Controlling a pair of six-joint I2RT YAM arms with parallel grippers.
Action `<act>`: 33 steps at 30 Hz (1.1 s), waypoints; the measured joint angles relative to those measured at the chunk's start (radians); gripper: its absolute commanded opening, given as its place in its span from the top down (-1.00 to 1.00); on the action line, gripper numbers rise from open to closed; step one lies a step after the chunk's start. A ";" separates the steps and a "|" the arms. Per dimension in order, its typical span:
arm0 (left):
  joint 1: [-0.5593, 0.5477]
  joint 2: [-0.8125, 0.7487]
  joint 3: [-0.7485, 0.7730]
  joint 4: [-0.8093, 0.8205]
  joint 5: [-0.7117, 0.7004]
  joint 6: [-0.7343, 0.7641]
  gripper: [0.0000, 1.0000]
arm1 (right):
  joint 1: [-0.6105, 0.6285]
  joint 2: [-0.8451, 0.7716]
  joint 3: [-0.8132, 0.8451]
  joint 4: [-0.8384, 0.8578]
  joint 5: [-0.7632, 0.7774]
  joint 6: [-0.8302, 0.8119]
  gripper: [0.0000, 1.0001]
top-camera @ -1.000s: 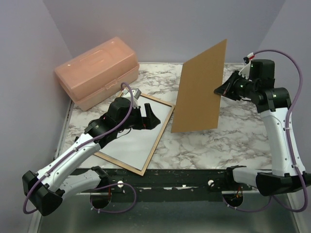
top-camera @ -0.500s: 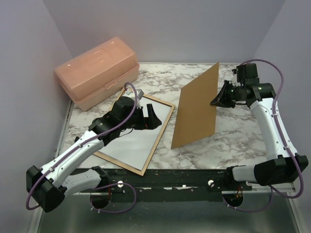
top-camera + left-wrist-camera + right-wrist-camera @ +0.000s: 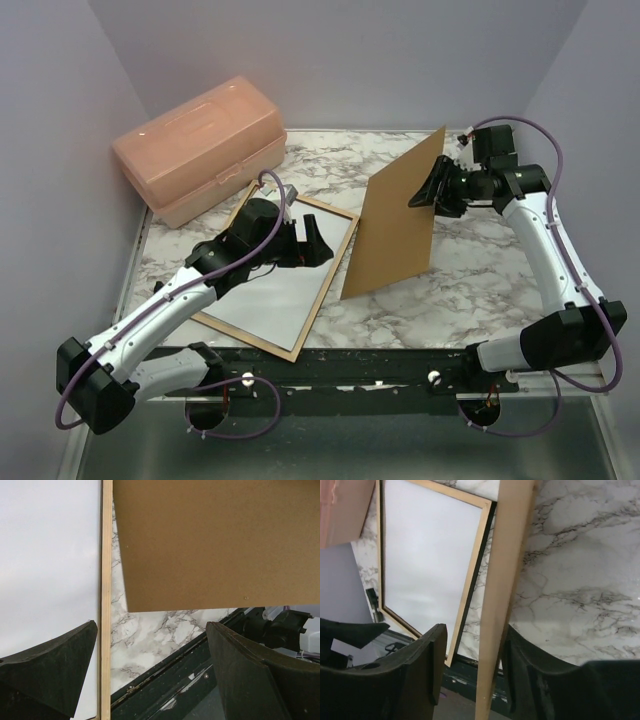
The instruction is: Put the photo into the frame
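Note:
The frame (image 3: pixel 330 283) lies back-up at the table's left, its tan wood rim showing. Inside it rests the photo (image 3: pixel 280 295), plain white back up. My left gripper (image 3: pixel 305 240) hovers open over the frame's far right edge (image 3: pixel 106 605), one finger above the photo (image 3: pixel 50 555). A stiff brown backing board (image 3: pixel 400 230) stands tilted to the right of the frame, its lower edge near the table. My right gripper (image 3: pixel 425 195) is at the board's upper right edge, open. The board (image 3: pixel 502 580) rests against one finger, with a gap to the other.
A pink plastic box (image 3: pixel 200 145) stands at the back left. The table's black front rail (image 3: pixel 400 365) runs below the frame and board. Marble tabletop (image 3: pixel 490 270) lies to the right of the board.
My right arm has swung left, carrying the board closer to the frame. Its jaws have parted from the board. My left arm has barely moved.

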 measured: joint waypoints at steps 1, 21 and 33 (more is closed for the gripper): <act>0.000 0.002 0.000 0.000 0.000 0.000 -0.90 | 0.005 0.004 0.000 0.010 -0.016 0.000 -0.31; 0.172 0.158 0.231 0.003 0.145 -0.011 -0.97 | 0.195 0.079 0.039 0.329 -0.192 0.121 -0.72; 0.378 0.582 0.723 0.019 0.548 -0.024 -0.97 | 0.208 0.073 -0.097 0.584 -0.403 0.207 -0.79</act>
